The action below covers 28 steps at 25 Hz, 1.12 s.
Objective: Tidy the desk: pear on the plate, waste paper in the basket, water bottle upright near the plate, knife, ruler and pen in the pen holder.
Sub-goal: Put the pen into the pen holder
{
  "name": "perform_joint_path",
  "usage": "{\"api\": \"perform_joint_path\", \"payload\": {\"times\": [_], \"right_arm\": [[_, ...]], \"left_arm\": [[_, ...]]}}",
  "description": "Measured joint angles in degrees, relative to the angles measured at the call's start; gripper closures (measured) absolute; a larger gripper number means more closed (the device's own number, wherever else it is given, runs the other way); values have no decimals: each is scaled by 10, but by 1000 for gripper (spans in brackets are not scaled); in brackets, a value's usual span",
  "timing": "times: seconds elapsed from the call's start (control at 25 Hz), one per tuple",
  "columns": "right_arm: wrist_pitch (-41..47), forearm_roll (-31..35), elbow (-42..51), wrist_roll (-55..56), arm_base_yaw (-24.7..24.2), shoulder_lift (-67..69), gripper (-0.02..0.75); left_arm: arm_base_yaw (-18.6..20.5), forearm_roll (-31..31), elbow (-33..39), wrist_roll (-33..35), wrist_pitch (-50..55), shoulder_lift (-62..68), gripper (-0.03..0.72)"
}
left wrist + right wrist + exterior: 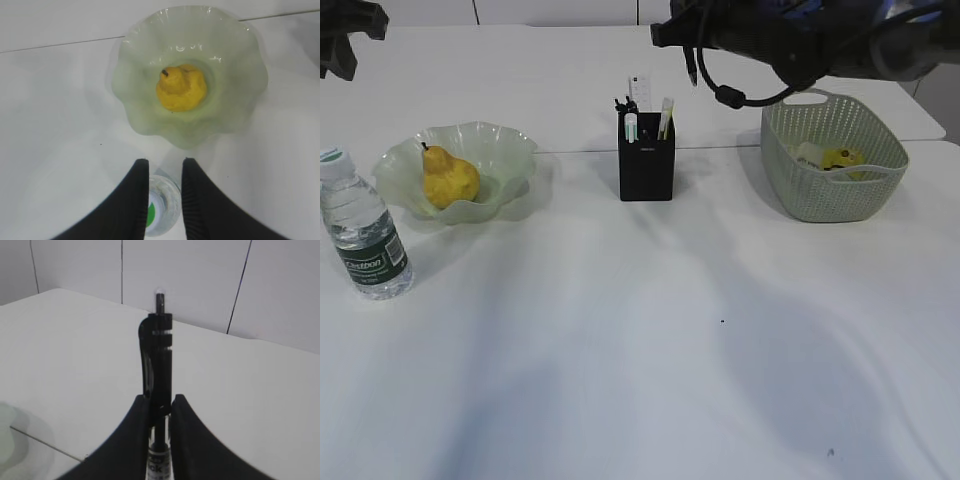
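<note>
Exterior view: pen holder (646, 168) between plate (510, 148) and basket (840, 195).

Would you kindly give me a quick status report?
Right gripper shut on pen, above pen holder. Left gripper open, over upright water bottle. Pear on plate. Nothing blocking.

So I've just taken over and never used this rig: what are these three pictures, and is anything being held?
It is a two-armed robot at a white desk. One picture looks across the desk from the front; the other two come from cameras on each wrist, looking past the black fingers.

On the desk: a pear in the green glass plate, a water bottle upright beside it, a black pen holder with items in it, and a green basket with paper inside.

The right gripper pinches a black pen. The left gripper hangs above the bottle, holding nothing.
</note>
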Motion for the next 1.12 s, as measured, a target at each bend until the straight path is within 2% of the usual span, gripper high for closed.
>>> {"api": "perform_joint_path", "payload": {"times": [0.2, 0.52, 0.84, 1.12], "right_arm": [[-39, -3, 36, 1, 0, -6, 633], [-153, -7, 60, 17, 0, -2, 633], [-177, -10, 61, 41, 0, 25, 633], [-236, -10, 61, 49, 0, 50, 633]], "left_arm": [[0, 0, 0, 0, 0, 0, 531], [0, 0, 0, 0, 0, 0, 531], [0, 0, 0, 0, 1, 0, 531], [0, 0, 0, 0, 3, 0, 531]]}}
